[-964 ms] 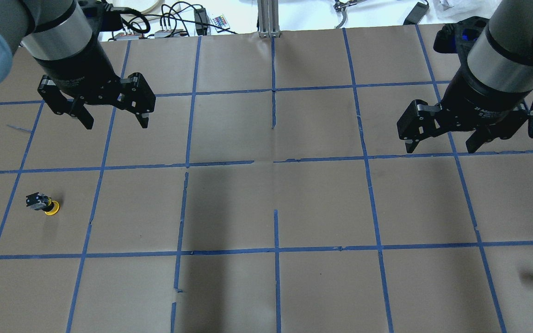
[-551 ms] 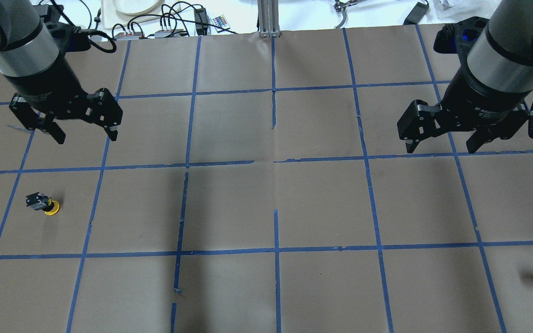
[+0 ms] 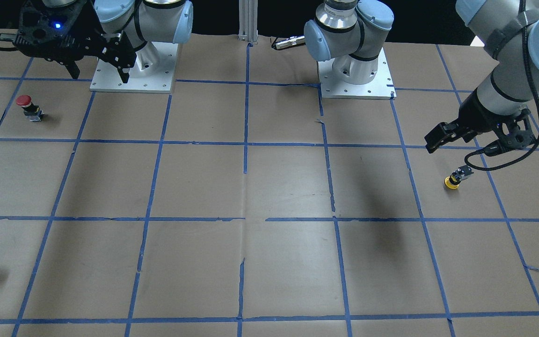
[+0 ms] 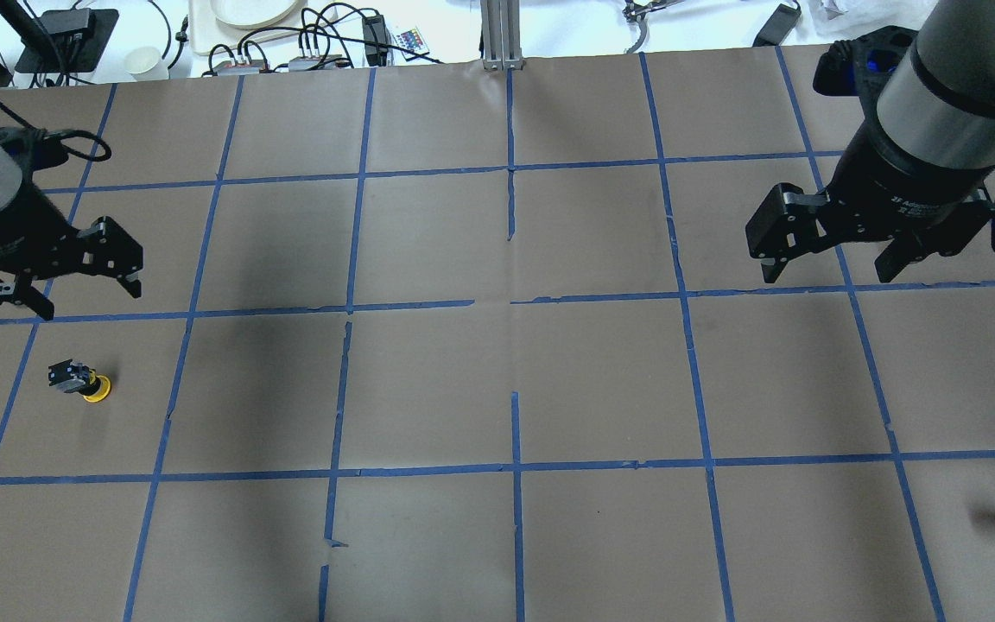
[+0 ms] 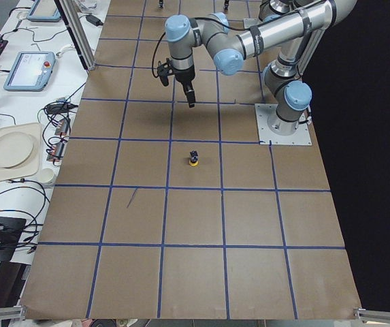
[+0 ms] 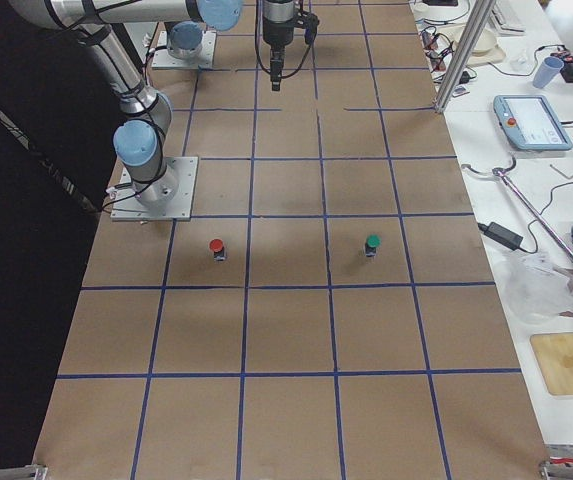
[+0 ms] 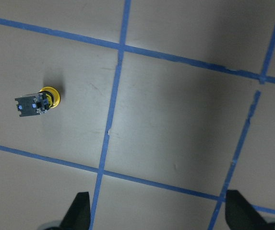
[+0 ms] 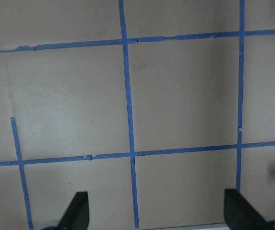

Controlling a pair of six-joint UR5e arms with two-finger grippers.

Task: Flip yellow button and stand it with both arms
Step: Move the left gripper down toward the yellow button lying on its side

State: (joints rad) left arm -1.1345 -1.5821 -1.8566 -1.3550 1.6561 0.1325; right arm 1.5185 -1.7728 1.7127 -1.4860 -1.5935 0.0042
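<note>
- Yellow button (image 4: 83, 382): cap down on worktop (image 4: 497, 380), body up.
- Left gripper (image 4: 89, 301): jaws wide, at button's 12 o'clock, not touching.
- Right gripper (image 4: 826, 275): jaws wide, holding nothing.

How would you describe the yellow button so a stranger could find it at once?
On the brown table with blue tape squares, look at the robot's left side, near the open left gripper. The yellow button sits there, cap down and black body up; the red button stands far to the right.
</note>
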